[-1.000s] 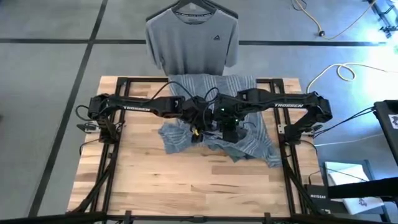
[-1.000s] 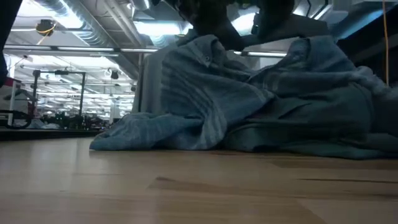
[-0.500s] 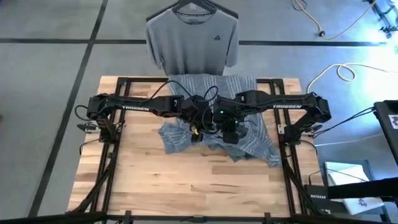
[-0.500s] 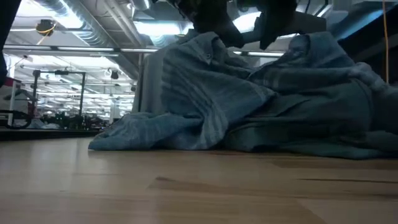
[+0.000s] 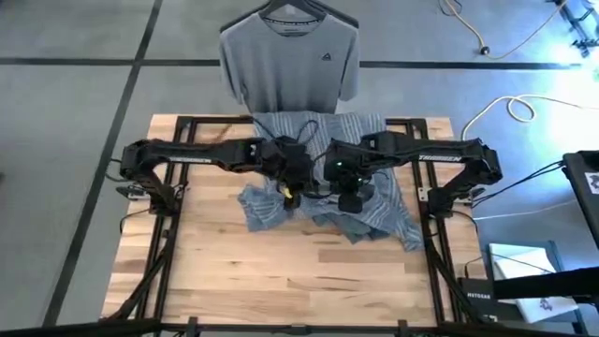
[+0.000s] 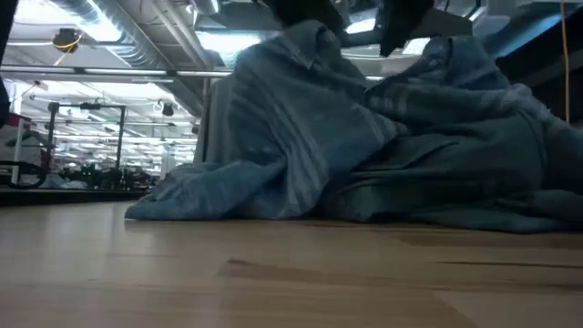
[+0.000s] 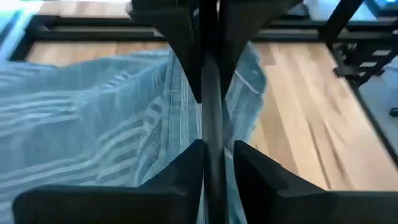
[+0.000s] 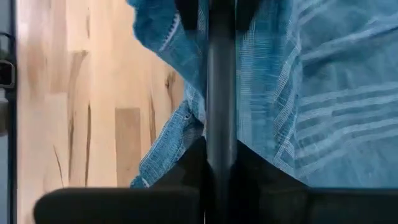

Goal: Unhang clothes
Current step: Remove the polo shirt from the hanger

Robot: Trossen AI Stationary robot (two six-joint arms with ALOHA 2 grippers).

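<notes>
Two shirts are in play. The striped shirt [image 5: 323, 192] lies rumpled on the surface [image 5: 281, 271], and the grey T-shirt [image 5: 288, 64] hangs on its hanger [image 5: 292, 9] beyond the far edge.

I judge I am midway through freeing the striped shirt. My left end effector [image 5: 298, 174] and right end effector [image 5: 351, 197] sit close together over the middle of the heap. In each wrist view my fingers [image 7: 186, 168] are pinched shut on a thin dark rod, most likely the hanger inside the cloth, though I cannot see enough of it to be sure. The low view shows the cloth raised into a peak under my arms.

Next, I think, the rod must slide out of the shoulders and collar. That calls for one side holding the cloth down or apart while the other draws the rod clear. The loose fabric could snag and ride along.

The striped shirt is blue-grey with thin pale lines, soft, heavily folded, one edge trailing toward the near right. The T-shirt is flat, with a small dark chest logo.
</notes>
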